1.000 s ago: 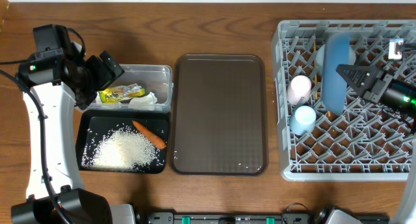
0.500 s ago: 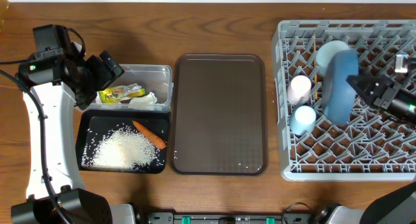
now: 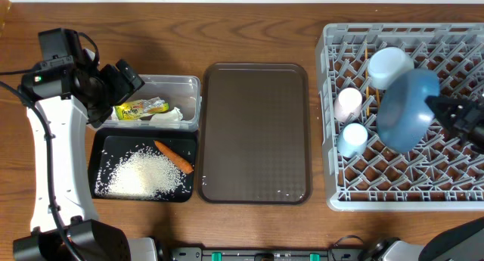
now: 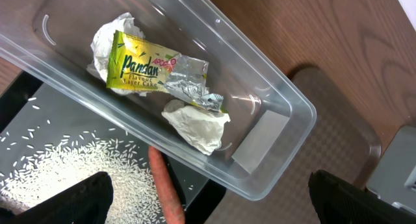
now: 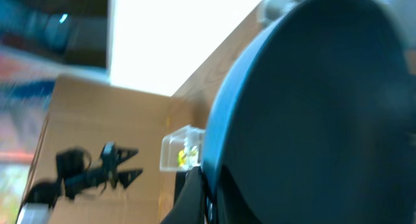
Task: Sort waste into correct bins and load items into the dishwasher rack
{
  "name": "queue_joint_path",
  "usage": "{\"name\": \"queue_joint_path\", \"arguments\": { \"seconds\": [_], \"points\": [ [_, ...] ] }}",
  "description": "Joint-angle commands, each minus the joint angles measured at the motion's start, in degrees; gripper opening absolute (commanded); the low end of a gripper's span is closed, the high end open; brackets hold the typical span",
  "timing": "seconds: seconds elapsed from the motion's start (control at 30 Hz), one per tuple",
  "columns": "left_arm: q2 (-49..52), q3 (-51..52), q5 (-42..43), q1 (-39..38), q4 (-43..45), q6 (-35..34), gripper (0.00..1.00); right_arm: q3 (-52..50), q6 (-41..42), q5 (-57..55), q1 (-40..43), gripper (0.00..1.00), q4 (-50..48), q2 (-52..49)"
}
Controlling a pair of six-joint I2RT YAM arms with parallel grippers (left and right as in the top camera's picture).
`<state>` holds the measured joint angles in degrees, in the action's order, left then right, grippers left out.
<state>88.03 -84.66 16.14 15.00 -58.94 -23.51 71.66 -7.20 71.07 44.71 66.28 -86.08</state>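
Observation:
The grey dishwasher rack (image 3: 401,194) stands at the right. My right gripper (image 3: 437,108) is shut on the rim of the dark-blue plate (image 3: 407,110), which tilts over the pegs. That plate (image 5: 325,107) fills the right wrist view, with its edge pinched at my right gripper (image 5: 211,191). A pale-blue bowl (image 3: 389,66), a pink cup (image 3: 349,104), a light-blue cup (image 3: 352,138) and a chopstick (image 3: 366,79) are in the rack. My left gripper (image 3: 113,91) hangs open over the clear box (image 4: 273,104), which holds the wrapper (image 4: 149,68) and tissue (image 4: 195,123). Carrot (image 4: 166,191) and rice (image 4: 65,165) lie in the black tray (image 3: 102,144).
A brown serving tray (image 3: 255,132) lies between the bins and the rack. The left arm's white link (image 3: 49,163) runs down the table's left side. The rack reaches the right edge of the overhead view.
The plate has swung from edge-on to a broad tilt and shifted right and slightly down in the rack, with my right gripper drawing back rightward. The left arm has not moved.

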Motion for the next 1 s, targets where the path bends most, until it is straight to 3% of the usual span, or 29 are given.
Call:
{"name": "queue_joint_path", "arguments": {
  "seconds": [0.0, 0.13, 0.27, 0.37, 0.43, 0.57, 0.63, 0.8, 0.87, 0.97],
  "points": [
    [-0.1, 0.0, -0.4, 0.2, -0.2, 0.8, 0.98, -0.6, 11.3, -27.7, 4.2, 0.04, -0.2, -0.3],
    [-0.1, 0.0, -0.4, 0.2, -0.2, 0.8, 0.98, -0.6, 22.6, -38.0, 6.9, 0.06, -1.0, -0.3],
    [-0.1, 0.0, -0.4, 0.2, -0.2, 0.8, 0.98, -0.6, 30.3, -45.0, 7.9, 0.17, -1.2, -0.3],
    [-0.1, 0.0, -0.4, 0.2, -0.2, 0.8, 0.98, -0.6, 32.5, -47.5, 7.9, 0.44, -1.4, -0.3],
    [-0.1, 0.0, -0.4, 0.2, -0.2, 0.8, 0.98, -0.6, 32.5, -47.5, 7.9, 0.61, -1.4, -0.3],
    [-0.1, 0.0, -0.4, 0.2, -0.2, 0.8, 0.98, -0.6, 32.5, -47.5, 7.9, 0.65, -1.7, -0.3],
    [-0.1, 0.0, -0.4, 0.2, -0.2, 0.8, 0.98, -0.5, 33.2, -47.6, 7.9, 0.73, -1.9, -0.3],
    [-0.1, 0.0, -0.4, 0.2, -0.2, 0.8, 0.98, -0.5, 32.9, -45.1, 7.5, 0.73, -2.3, 0.1],
    [-0.1, 0.0, -0.4, 0.2, -0.2, 0.8, 0.98, -0.5, 27.4, -38.9, 6.6, 0.73, -2.8, 0.7],
    [-0.1, 0.0, -0.4, 0.2, -0.2, 0.8, 0.98, -0.5, 18.7, -29.1, 4.3, 0.84, -3.7, 1.8]
  ]
}}
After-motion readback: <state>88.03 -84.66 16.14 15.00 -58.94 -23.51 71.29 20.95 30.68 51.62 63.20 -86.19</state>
